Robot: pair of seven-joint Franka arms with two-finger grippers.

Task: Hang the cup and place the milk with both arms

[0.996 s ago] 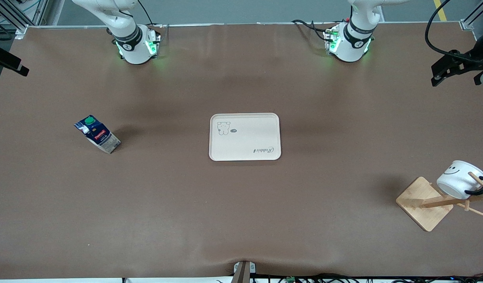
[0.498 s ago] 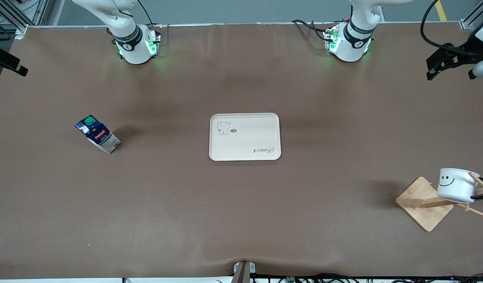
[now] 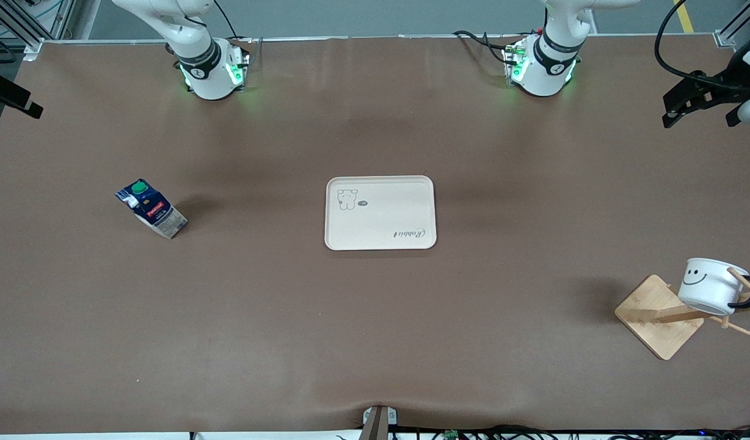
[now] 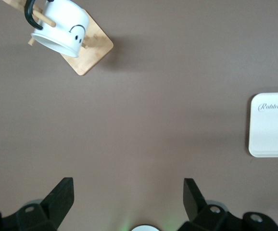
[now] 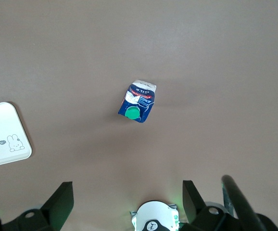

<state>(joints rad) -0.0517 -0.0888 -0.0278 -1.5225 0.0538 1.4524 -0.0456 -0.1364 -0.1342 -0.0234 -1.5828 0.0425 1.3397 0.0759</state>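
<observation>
The cup (image 3: 714, 286) (image 4: 59, 29) is a white mug with a smiley. It hangs tilted by its black handle on a peg of the wooden rack (image 3: 656, 318), toward the left arm's end of the table. The milk (image 3: 150, 209) (image 5: 138, 102) stands alone on the table toward the right arm's end. My left gripper (image 3: 697, 113) (image 4: 128, 192) hangs high over the table's end, well away from the rack, open and empty. High above the table, my right gripper (image 5: 127, 195) is open and empty, far from the milk. Only a part of it (image 3: 14, 98) shows in the front view.
A cream tray (image 3: 380, 212) (image 4: 273, 125) (image 5: 4, 134) with a rabbit print lies at the table's middle with nothing on it. The two arm bases (image 3: 213, 73) (image 3: 543, 67) stand along the table's edge farthest from the front camera.
The cup has rocked on its peg and settled to a smaller tilt. The left gripper has drawn a little farther away from the rack. The right arm has barely moved.
</observation>
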